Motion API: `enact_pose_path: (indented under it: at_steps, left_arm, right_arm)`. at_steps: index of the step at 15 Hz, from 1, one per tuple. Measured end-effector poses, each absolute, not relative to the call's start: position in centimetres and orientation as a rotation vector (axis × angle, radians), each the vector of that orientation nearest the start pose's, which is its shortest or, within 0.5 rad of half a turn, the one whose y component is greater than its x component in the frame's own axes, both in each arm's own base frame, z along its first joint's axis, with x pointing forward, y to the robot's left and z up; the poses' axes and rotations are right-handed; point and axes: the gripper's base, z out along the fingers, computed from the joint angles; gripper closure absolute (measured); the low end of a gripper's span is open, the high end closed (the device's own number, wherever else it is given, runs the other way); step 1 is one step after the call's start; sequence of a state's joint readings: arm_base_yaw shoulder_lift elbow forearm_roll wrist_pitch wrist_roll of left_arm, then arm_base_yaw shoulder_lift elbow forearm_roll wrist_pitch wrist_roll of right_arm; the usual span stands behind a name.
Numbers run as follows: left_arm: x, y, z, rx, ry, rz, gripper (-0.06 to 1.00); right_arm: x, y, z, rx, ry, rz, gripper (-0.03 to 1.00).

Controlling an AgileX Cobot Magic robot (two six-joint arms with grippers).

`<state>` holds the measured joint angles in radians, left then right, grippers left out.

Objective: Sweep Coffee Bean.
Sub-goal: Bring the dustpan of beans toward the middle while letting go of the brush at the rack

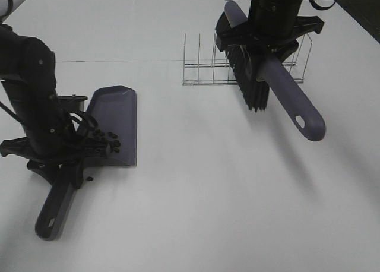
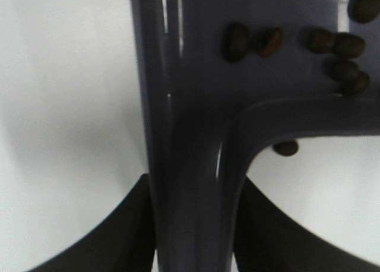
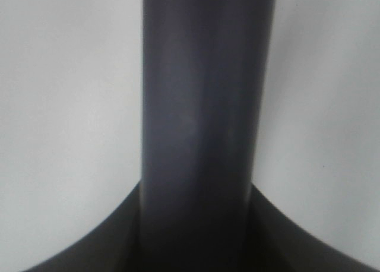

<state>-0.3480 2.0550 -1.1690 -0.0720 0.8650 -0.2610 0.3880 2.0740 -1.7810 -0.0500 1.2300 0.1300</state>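
Note:
A purple-grey dustpan (image 1: 116, 120) lies flat on the white table at the left. Several dark coffee beans (image 1: 108, 140) sit in its back end, seen close in the left wrist view (image 2: 332, 46). One stray bean (image 1: 89, 179) lies on the table beside the handle, also in the left wrist view (image 2: 286, 148). My left gripper (image 1: 62, 159) is shut on the dustpan handle (image 2: 193, 212). My right gripper (image 1: 264, 40) is shut on the handle of the purple-grey brush (image 1: 297, 108), held in the air at the back right with black bristles (image 1: 249, 82) hanging down; the handle fills the right wrist view (image 3: 202, 123).
A wire rack (image 1: 205, 67) stands on the table at the back, right behind and under the raised brush. The white table (image 1: 208, 195) reaches to the front and right.

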Motion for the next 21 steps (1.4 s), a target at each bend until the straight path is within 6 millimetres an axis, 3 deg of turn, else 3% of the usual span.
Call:
enact_pose_path:
  at_steps: [4,6,10,13,21]
  left_arm:
    - [33.7,-12.9,9.9,0.073,3.231,-0.039,0.6]
    - [34.3,-13.1,10.3,0.075,3.209,-0.051,0.6]
    - [34.6,-13.2,10.1,0.092,3.206,-0.048,0.6]
    - [34.8,-13.2,9.7,0.116,3.226,-0.038,0.6]
    - [36.0,-13.7,10.1,0.153,3.176,-0.059,0.6]
  right_arm:
    - [38.8,15.0,20.8,-0.427,3.068,-0.071,0.66]
    - [38.5,13.2,19.3,-0.376,3.132,-0.097,0.66]
    - [39.6,8.7,19.0,-0.198,3.162,-0.097,0.66]
    - [41.0,9.3,17.9,-0.17,3.171,-0.009,0.66]
    - [43.1,9.8,17.6,-0.19,3.13,0.018,0.66]
